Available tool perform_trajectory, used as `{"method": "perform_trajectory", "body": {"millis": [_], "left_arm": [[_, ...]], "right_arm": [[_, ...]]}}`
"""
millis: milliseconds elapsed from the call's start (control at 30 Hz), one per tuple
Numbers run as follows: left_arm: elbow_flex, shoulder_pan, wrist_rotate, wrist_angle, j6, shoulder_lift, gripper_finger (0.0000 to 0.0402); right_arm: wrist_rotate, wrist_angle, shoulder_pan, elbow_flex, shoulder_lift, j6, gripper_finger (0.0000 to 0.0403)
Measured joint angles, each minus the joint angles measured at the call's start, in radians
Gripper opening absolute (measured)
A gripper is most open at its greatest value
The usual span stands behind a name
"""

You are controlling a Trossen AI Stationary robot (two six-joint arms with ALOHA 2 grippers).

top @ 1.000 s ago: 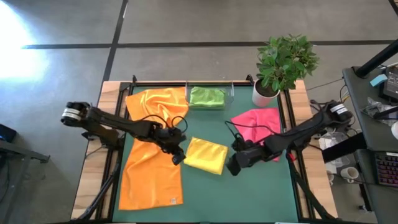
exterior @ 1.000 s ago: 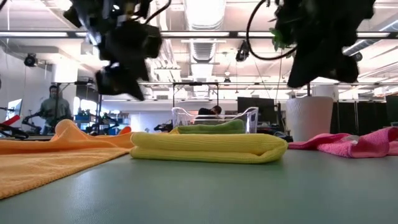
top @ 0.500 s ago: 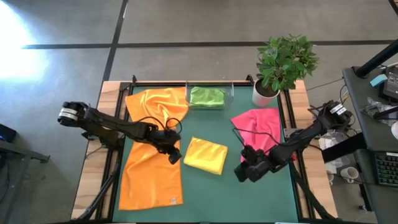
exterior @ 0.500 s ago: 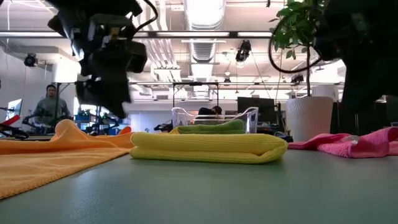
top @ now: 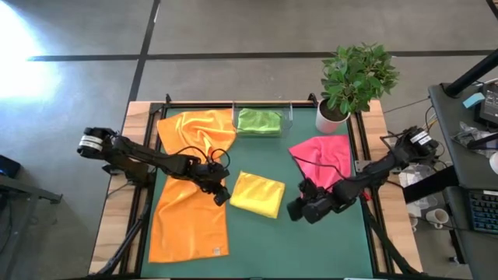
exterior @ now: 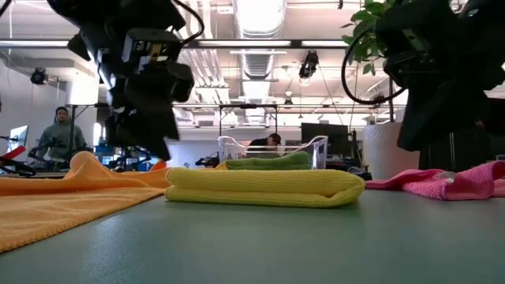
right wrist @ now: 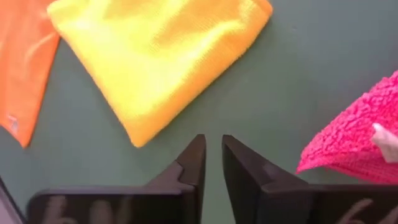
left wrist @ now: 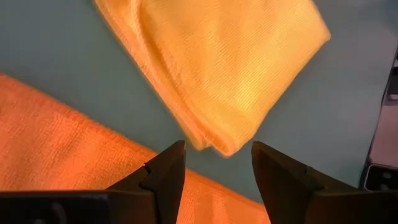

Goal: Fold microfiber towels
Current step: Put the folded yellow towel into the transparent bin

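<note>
A folded yellow towel (top: pixel 258 194) lies flat on the green mat (top: pixel 311 249) in the middle. My left gripper (top: pixel 220 196) hovers open at its left corner (left wrist: pixel 217 146), one finger on each side and clear of it. My right gripper (top: pixel 296 210) hangs to the right of the towel above bare mat, its fingers (right wrist: pixel 212 155) a narrow gap apart with nothing between them. An orange towel (top: pixel 191 214) lies spread out at the left, its far end bunched. A pink towel (top: pixel 323 155) lies crumpled at the right.
A clear tray (top: pixel 289 117) with a green towel (top: pixel 259 120) stands at the far edge. A potted plant (top: pixel 354 78) stands at the far right corner. Bare mat shows along the near edge and to the yellow towel's right. A person (exterior: pixel 61 134) sits in the room beyond.
Both grippers have come down toward the table. My left gripper has sunk beside the yellow towel's left corner. My right gripper has swung toward the table's right and near edges, come partly back, and rolled at the wrist. The towels lie as before.
</note>
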Motion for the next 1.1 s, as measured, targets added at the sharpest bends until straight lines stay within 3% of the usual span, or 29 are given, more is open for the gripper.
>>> {"method": "perform_trajectory", "body": {"millis": [233, 400, 733, 1100], "left_arm": [[0.019, 0.033, 0.009, 0.022, 0.001, 0.029, 0.0168], [0.023, 0.090, 0.008, 0.019, 0.001, 0.067, 0.0168], [0.024, 0.136, 0.070, 0.080, 0.003, 0.146, 0.0168], [0.038, 0.167, 0.069, 0.127, -0.023, 0.210, 0.0168]], "right_arm": [[-0.001, 0.002, -0.046, 0.000, -0.004, -0.013, 0.0111], [-0.001, 0.032, -0.100, 0.000, -0.001, -0.015, 0.0135], [-0.009, 0.054, -0.198, -0.001, 0.033, -0.029, 0.0141], [-0.011, 0.081, -0.270, -0.006, 0.056, -0.064, 0.0141]]}}
